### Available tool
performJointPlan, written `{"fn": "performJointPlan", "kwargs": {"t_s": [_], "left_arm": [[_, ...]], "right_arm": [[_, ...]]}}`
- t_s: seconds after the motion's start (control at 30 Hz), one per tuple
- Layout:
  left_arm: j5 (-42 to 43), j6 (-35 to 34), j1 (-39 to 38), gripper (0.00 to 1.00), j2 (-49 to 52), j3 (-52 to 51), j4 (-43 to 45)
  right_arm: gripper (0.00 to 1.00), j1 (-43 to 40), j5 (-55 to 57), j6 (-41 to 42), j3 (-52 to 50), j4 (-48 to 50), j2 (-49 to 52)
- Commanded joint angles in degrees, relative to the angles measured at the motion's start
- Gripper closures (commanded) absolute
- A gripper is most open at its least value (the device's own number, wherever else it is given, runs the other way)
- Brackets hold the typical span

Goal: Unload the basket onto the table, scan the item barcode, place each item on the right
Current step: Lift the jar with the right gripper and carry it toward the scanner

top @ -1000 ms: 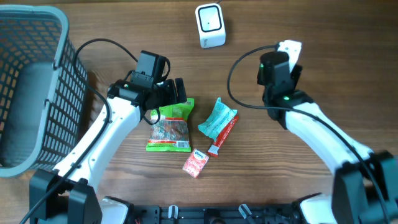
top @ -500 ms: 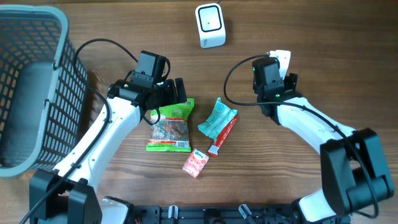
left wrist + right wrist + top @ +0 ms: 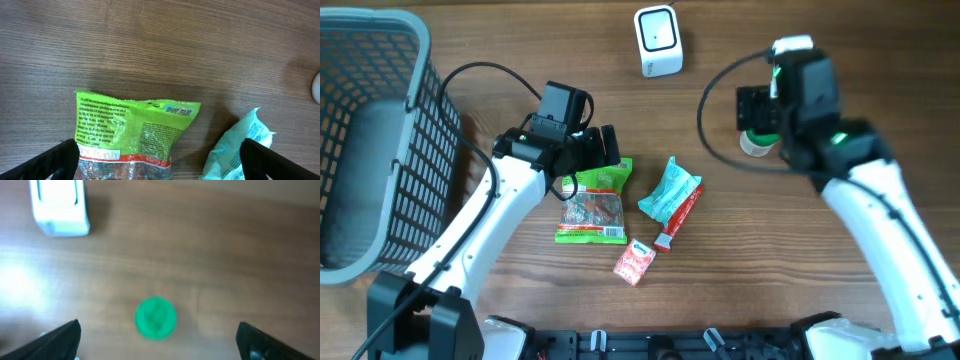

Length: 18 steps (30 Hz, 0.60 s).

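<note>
Two arms are hanging over a brown wooden table (image 3: 770,260), with a basket (image 3: 420,60) at its left edge.
The right wrist camera is showing a round green tub (image 3: 155,317) whole, near the white scanner (image 3: 657,40); overhead, the arm is half covering it. The left gripper (image 3: 602,150) is spread wide above the green bag (image 3: 135,127), the right gripper (image 3: 157,342) wide above the tub, both gripping nothing.

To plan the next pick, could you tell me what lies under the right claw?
A small round green-topped object on the brown wooden table; its sides and any barcode cannot be seen.
</note>
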Motion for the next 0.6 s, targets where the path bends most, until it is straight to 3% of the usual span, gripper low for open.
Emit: {"fn": "performJointPlan", "kwargs": {"t_s": [0.0, 0.23, 0.37, 0.57], "left_arm": [[0.28, 0.28, 0.11, 0.00, -0.04, 0.37, 0.11], [0.28, 0.28, 0.11, 0.00, -0.04, 0.37, 0.09], [0.28, 0.28, 0.11, 0.00, -0.04, 0.37, 0.09], [0.28, 0.28, 0.11, 0.00, -0.04, 0.37, 0.11]], "right_arm": [[0.00, -4.74, -11.06, -11.21, 9.22, -11.41, 7.61], [0.00, -10.67, -24.74, -13.51, 9.40, -15.15, 20.26], [0.02, -10.67, -22.73, -13.51, 9.27, -13.66, 27.12], [0.26, -10.67, -22.40, -13.29, 9.22, -11.93, 31.21]]}}
